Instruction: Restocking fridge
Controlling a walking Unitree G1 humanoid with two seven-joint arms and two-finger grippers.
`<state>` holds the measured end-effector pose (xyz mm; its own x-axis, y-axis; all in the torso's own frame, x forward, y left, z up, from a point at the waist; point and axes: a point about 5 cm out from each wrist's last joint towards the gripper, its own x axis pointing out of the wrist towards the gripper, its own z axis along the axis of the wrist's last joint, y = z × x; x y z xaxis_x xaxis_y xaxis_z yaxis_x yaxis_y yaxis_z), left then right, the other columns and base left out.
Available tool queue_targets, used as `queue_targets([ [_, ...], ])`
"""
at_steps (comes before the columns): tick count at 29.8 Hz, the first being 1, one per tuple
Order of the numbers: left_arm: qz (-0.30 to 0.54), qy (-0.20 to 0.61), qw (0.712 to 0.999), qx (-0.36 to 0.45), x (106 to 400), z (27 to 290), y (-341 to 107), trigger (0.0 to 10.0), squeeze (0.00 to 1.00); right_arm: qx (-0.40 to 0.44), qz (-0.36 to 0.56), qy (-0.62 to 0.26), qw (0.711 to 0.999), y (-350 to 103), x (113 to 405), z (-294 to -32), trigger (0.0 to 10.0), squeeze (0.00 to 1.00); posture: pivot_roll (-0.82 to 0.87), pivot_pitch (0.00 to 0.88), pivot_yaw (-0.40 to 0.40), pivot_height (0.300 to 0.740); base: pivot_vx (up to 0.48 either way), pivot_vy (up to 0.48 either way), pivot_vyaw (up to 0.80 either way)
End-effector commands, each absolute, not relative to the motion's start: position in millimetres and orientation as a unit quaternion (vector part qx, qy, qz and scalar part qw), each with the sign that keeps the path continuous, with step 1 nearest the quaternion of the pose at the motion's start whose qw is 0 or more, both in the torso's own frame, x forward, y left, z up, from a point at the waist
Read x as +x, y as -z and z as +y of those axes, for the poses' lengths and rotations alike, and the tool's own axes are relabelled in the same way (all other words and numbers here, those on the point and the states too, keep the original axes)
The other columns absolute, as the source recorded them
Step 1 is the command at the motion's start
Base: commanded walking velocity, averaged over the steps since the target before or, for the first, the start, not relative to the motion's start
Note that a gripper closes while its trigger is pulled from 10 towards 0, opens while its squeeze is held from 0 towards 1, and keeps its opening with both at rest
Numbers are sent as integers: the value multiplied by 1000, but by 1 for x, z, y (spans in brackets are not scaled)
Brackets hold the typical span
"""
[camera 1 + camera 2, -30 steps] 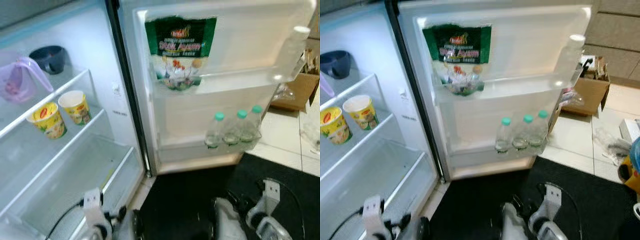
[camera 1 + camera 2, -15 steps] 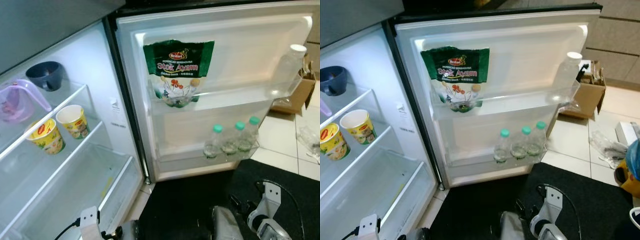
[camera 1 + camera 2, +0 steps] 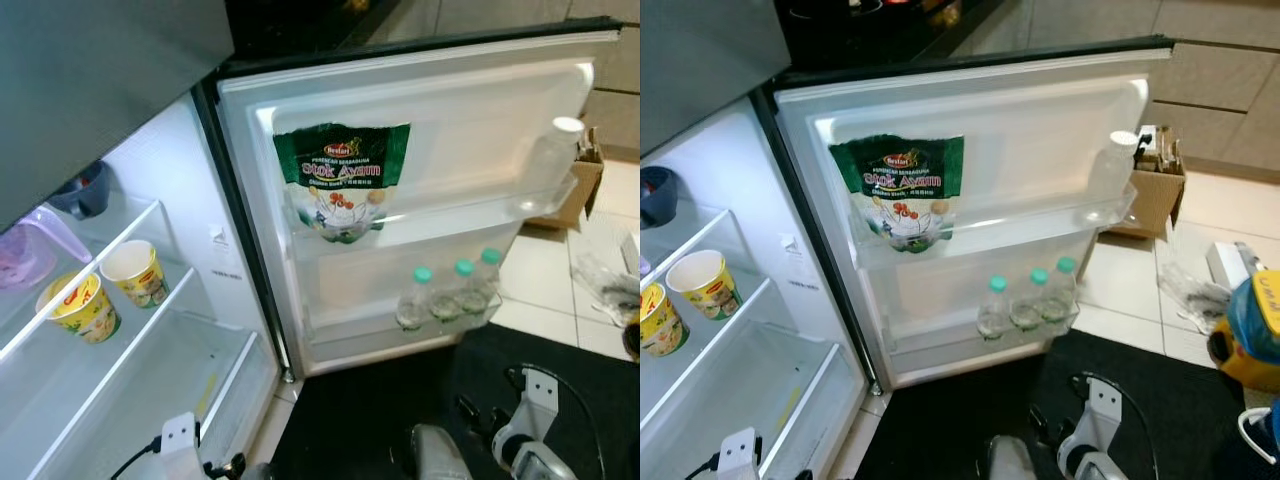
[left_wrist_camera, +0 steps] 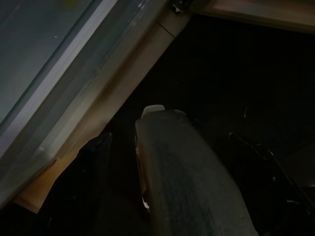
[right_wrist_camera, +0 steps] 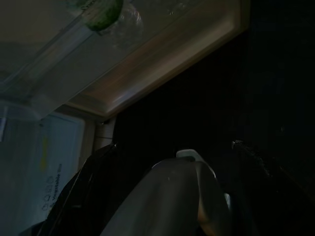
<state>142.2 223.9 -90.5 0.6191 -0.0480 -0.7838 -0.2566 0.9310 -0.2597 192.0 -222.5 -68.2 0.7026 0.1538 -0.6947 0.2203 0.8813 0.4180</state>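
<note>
The fridge stands open before me. Its door [image 3: 470, 110] holds a green Stok Ayam pouch [image 3: 340, 180] on the upper shelf, with a clear white-capped bottle [image 3: 550, 165] at that shelf's far end. Three green-capped water bottles [image 3: 455, 295] stand on the lower door shelf. Inside, two yellow cups [image 3: 135, 272] sit on a glass shelf. A purple jug [image 3: 25, 255] and a dark bowl [image 3: 85, 190] are above them. Both arms hang low: the left arm [image 3: 180, 440] and the right arm [image 3: 530, 420]. The left gripper [image 4: 170, 135] and the right gripper [image 5: 173, 143] are open in the dim wrist views, holding nothing.
A clear drawer [image 3: 150, 380] forms the fridge's bottom. A black mat [image 3: 380, 400] lies under the door. On the tiled floor to the right are a cardboard box [image 3: 1155, 190], plastic bags [image 3: 1190, 290] and a blue-and-yellow object [image 3: 1250, 330]. The grey freezer door [image 3: 100, 80] is at upper left.
The camera has lifted, so the whole fridge sits lower in the picture and the freezer door has come into view. Nothing in the fridge moved; both arms still hang.
</note>
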Motion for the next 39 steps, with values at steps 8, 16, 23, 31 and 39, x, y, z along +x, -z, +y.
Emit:
queue_targets([
  [8,442,-61,878,-175,136,221,93,10000,0,247,380,16,891,68,192,-221,10000,0,-15,0,18,649,0,0,0],
  [16,442,-60,878,-176,136,221,93,10000,0,251,378,13,891,68,192,-220,10000,0,-14,0,20,674,0,0,0],
  [23,447,-53,876,-171,136,220,94,10000,0,257,372,13,892,68,193,-220,10000,0,-17,0,21,694,0,0,0],
  [31,451,-45,875,-171,136,217,95,10000,0,262,369,14,891,67,192,-221,10000,0,-17,0,20,694,-420,0,0],
  [39,450,-44,876,-169,135,217,94,10000,0,265,361,-6,894,65,194,-221,10000,0,-15,0,17,734,0,0,0],
])
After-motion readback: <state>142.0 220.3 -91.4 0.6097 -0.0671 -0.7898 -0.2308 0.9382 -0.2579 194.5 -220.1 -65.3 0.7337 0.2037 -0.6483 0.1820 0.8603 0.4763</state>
